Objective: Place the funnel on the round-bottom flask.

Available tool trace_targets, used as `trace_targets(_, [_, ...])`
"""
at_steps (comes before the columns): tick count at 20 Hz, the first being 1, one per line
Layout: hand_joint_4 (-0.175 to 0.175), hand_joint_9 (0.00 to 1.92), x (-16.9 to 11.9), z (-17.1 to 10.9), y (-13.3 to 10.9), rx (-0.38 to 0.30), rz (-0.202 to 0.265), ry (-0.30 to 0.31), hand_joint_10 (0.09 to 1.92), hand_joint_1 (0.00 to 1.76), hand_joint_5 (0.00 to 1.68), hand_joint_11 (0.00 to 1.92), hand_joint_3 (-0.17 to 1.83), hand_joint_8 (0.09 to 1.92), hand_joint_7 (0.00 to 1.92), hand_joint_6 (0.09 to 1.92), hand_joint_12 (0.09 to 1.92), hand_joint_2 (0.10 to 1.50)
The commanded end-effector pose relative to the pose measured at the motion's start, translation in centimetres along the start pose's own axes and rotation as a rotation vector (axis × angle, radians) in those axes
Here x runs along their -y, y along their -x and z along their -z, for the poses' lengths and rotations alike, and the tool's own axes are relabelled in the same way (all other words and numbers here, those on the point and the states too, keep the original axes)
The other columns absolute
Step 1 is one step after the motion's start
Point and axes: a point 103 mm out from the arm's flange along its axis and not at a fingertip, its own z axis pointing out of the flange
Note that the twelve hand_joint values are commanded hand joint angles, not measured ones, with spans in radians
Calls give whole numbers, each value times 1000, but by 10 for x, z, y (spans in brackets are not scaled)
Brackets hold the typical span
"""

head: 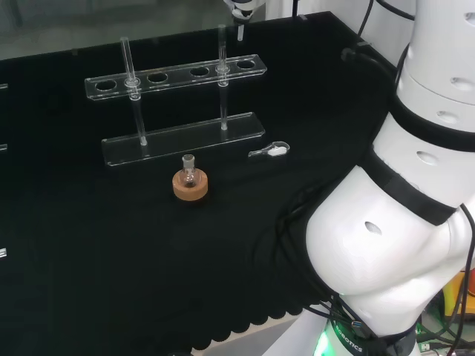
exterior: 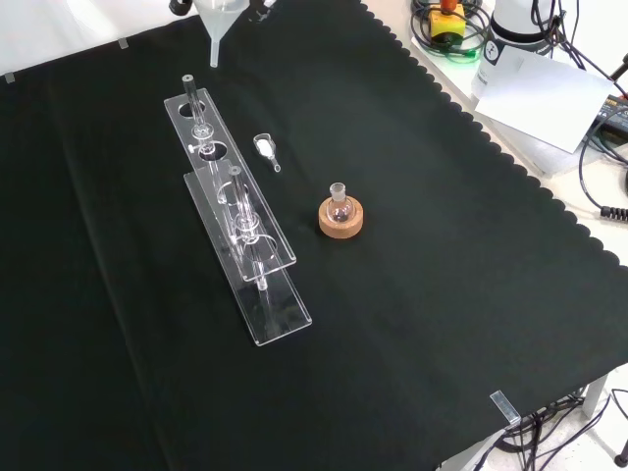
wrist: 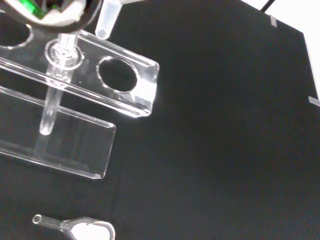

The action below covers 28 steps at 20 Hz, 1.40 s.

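Misalignment is the main risk I judge from here: the round-bottom flask (exterior: pixel 340 201) has a narrow neck, and the funnel (exterior: pixel 217 22) must come down with its stem centred over that opening. A stem arriving off-centre could strike the rim and tip the flask out of its cork ring (exterior: pixel 340 220), which merely cradles it. The clear test-tube rack (exterior: pixel 238 221) is a second hazard. In the front view the funnel hangs beyond the rack's far end, at the top edge of the picture, so a low path toward the flask could clip the rack or 1 of the 2 tubes standing in it. The small clear scoop (exterior: pixel 266 148) lies on the cloth between the rack's far end and the flask, a lesser obstacle.

As for the hand (head: pixel 243 7), just a little of it appears at the top edge of the head view, above the rack's right end, with the funnel's stem hanging below it. I cannot tell how its fingers sit; the funnel is clearly aloft, so I judge it is carried, but the grasp itself is hidden.

Relative to the rack, the flask stands on the cloth just in front of it in the head view, upright, well apart from the funnel.
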Motion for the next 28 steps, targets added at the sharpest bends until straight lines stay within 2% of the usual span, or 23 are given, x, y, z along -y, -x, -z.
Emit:
trace_targets(1, [84, 1151, 31, -8, -3, 18, -12, -31, 348, 923, 821, 820, 678, 618, 793, 768, 1107, 720])
trace_targets(3, [84, 1152, 44, -14, -12, 23, -15, -21, 346, 923, 821, 819, 679, 618, 794, 769, 1108, 720])
trace_targets(6, [84, 1154, 59, -21, -31, 26, -4, -40, 344, 923, 820, 818, 680, 619, 794, 772, 1108, 719])
trace_targets(16, [84, 1157, 82, -49, -81, 34, 50, -88, 339, 924, 825, 817, 685, 620, 796, 777, 1110, 722])
trace_targets(21, [83, 1159, 84, -62, -105, 48, 76, -93, 336, 924, 827, 818, 688, 620, 798, 779, 1110, 723])
trace_targets(28, [82, 1161, 64, -78, -142, 34, 134, -117, 333, 921, 828, 820, 693, 621, 805, 780, 1109, 726])
